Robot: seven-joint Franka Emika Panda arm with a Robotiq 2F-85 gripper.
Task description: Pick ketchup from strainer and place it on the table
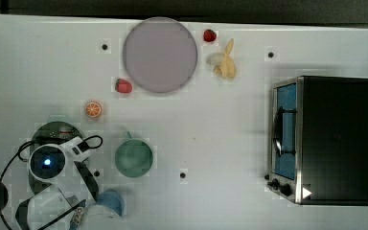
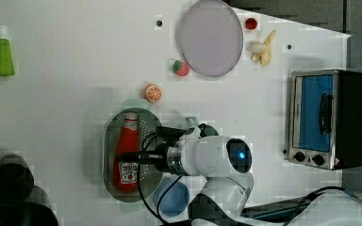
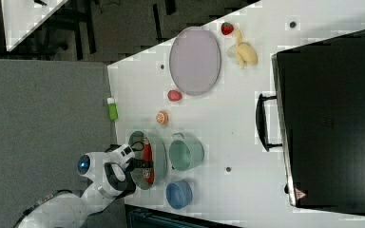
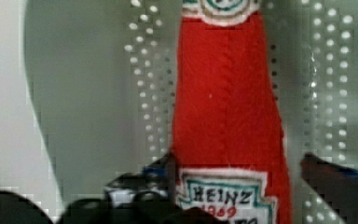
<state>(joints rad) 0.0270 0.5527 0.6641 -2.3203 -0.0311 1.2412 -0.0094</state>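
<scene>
The red ketchup bottle lies flat in the pale green oval strainer, its white cap toward the orange slice. My gripper hangs low over the bottle's labelled lower half. In the wrist view the ketchup runs lengthwise between my gripper's two dark fingers. One finger is right at the bottle's edge; the other stands a little off it, so the gripper is open around the bottle. The strainer mesh shows on both sides. From above, my wrist covers most of the strainer on the white table.
A green cup and a blue cup stand close beside the strainer. An orange slice, strawberries, a grey-lilac plate and a banana lie farther off. A toaster oven stands at the top view's right.
</scene>
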